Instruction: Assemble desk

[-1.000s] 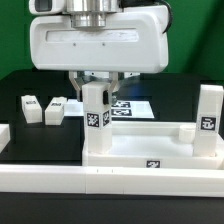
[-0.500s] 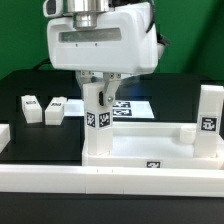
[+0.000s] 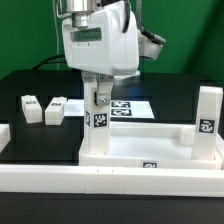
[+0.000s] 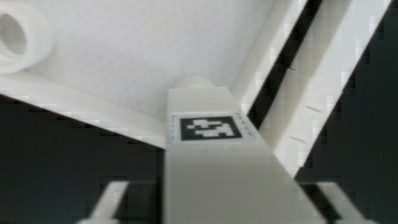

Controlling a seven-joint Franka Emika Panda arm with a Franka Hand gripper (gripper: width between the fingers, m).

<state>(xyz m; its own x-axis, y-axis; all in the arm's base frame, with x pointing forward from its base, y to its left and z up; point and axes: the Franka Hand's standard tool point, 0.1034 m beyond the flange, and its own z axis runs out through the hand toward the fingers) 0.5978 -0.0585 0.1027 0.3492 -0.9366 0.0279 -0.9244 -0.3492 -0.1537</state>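
Observation:
The white desk tabletop lies on the black table with its raised rim up. One white tagged leg stands upright at its corner toward the exterior view's left, and my gripper is shut on that leg's upper part from above. In the wrist view the same leg runs between the fingers down to the tabletop, beside a round socket. A second leg stands at the tabletop's corner toward the exterior view's right. Two loose legs lie on the table at the left.
The marker board lies flat behind the tabletop. A long white border rail runs along the front, with a short piece at the left edge. Green wall behind.
My hand has turned about its vertical axis while staying on the leg, showing a narrower face now. The leg's tag has shifted slightly toward the exterior view's left with it.

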